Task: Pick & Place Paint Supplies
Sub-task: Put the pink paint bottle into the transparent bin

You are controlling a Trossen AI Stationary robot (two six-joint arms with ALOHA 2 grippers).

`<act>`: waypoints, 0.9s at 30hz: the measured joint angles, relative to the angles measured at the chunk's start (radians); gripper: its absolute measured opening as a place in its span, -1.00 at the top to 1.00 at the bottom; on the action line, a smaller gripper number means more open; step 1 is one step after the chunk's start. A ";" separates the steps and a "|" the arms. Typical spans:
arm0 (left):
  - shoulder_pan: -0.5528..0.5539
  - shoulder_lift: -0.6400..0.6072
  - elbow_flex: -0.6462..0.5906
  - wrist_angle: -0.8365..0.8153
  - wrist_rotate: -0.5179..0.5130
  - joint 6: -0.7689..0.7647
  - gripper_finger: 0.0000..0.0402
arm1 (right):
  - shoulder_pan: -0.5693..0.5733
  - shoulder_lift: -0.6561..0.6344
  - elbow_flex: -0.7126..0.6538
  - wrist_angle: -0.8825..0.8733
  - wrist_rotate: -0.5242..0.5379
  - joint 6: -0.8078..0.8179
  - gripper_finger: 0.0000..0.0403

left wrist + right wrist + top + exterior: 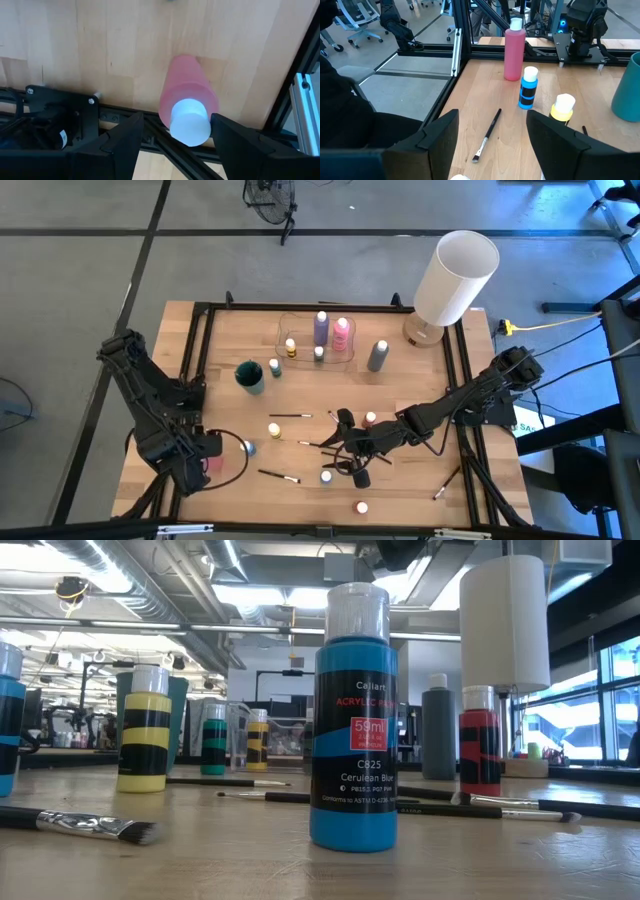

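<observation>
- My left claw (172,137) hangs at the surface's (230,350) near-left corner, fingers apart, straddling an upright pink bottle (187,97) without gripping it.
- Risk, as I judge it: closing off-centre could tip that bottle against the frame rail beside it.
- My right claw (490,132), fingers apart and empty, hovers mid-surface; a paintbrush (487,135) lies just ahead, with a blue bottle (528,89) beyond.

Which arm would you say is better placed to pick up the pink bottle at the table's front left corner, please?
Left, probably. The left gripper hangs open directly over the pink bottle, one finger on either side. The right gripper is open mid-table among brushes, well away.
</observation>
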 joint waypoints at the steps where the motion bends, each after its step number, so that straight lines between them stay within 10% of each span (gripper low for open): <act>1: 0.000 0.000 0.000 0.002 0.000 -0.001 -0.13 | 0.000 0.000 0.000 0.000 0.000 0.000 -0.17; 27: 0.000 0.000 -0.002 0.021 -0.013 -0.061 -0.13 | 0.000 0.000 0.000 0.000 0.000 0.000 -0.17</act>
